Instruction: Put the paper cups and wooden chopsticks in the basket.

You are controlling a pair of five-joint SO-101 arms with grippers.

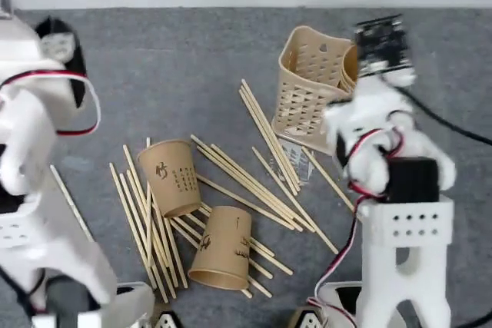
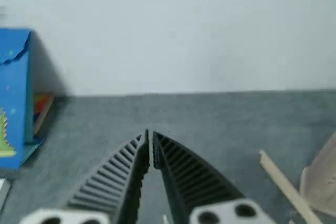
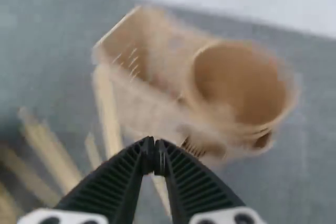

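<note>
The beige slotted basket (image 1: 306, 88) stands at the back right with a paper cup (image 1: 350, 67) in it. In the right wrist view the basket (image 3: 142, 72) and that cup (image 3: 239, 85) lie just beyond my right gripper (image 3: 153, 148), which is shut on nothing. Two more paper cups lie on their sides: one (image 1: 171, 177) mid-table, one (image 1: 223, 247) nearer the front. Several wooden chopsticks (image 1: 254, 178) are strewn around them. My left gripper (image 2: 150, 137) is shut and empty over grey mat at the far left, with one chopstick (image 2: 283, 184) beside it.
A blue box (image 2: 14, 95) stands by the wall past the left gripper. The left arm (image 1: 31, 136) fills the left edge and the right arm's base (image 1: 403, 251) the front right. Bare grey mat (image 1: 177, 67) lies at the back centre.
</note>
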